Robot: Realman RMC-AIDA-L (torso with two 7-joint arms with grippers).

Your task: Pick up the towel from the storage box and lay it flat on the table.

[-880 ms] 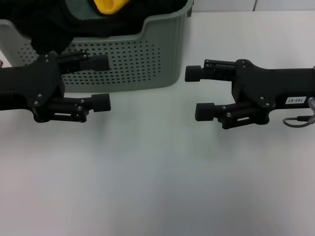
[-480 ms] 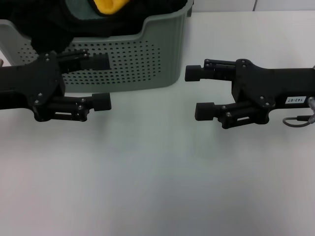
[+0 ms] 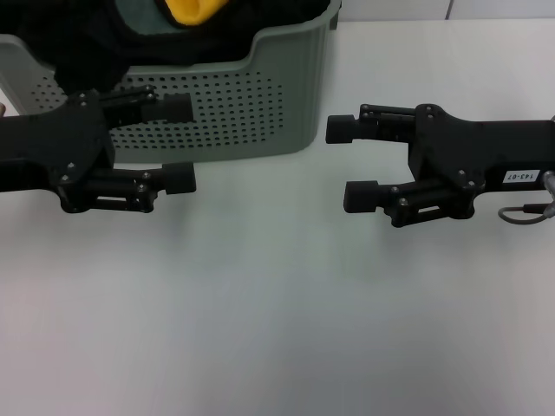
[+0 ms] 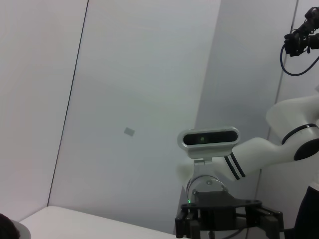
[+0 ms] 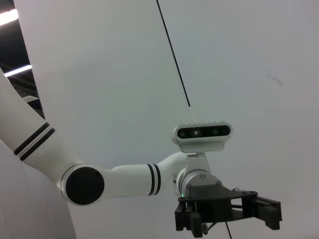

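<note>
towel (image 3: 192,10) in box (image 3: 260,95), beyond left gripper (image 3: 184,144) | left nearer, fingers apart | right gripper (image 3: 349,163) apart, beside box

Bright, even overhead light; soft shadows, slight blur throughout.

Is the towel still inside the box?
Inside: the towel sits bunched in the storage box, a yellow bit peeking above its rim.
</note>
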